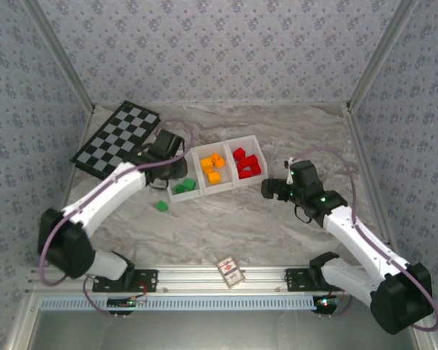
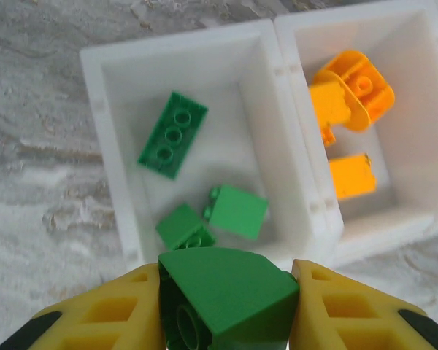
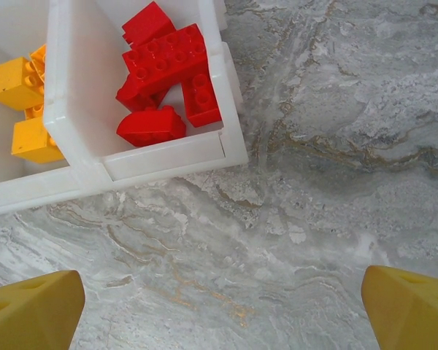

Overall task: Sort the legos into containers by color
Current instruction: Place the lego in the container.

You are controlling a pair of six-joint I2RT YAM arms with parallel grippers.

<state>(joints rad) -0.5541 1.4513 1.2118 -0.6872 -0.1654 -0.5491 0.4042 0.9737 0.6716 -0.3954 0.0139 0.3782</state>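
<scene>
Left gripper (image 2: 226, 321) clamped on curved green brick (image 2: 230, 281), held over near rim of green compartment (image 2: 102, 109) (three greens inside). Next, likely: advance over the well, release. Right gripper (image 3: 223, 310) spread wide, empty, beside red compartment (image 3: 233, 138). Loose green brick (image 1: 161, 206) lies on table (image 1: 277, 233).

Left gripper (image 2: 226, 315) pinches green lego (image 2: 230, 281); right gripper (image 3: 223, 310) gapes.

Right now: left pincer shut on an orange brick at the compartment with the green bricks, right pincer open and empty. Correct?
No: the brick in the left pincer is green, not orange, as the left wrist view shows. The rest holds: compartment of green bricks, right pincer open and empty.
</scene>
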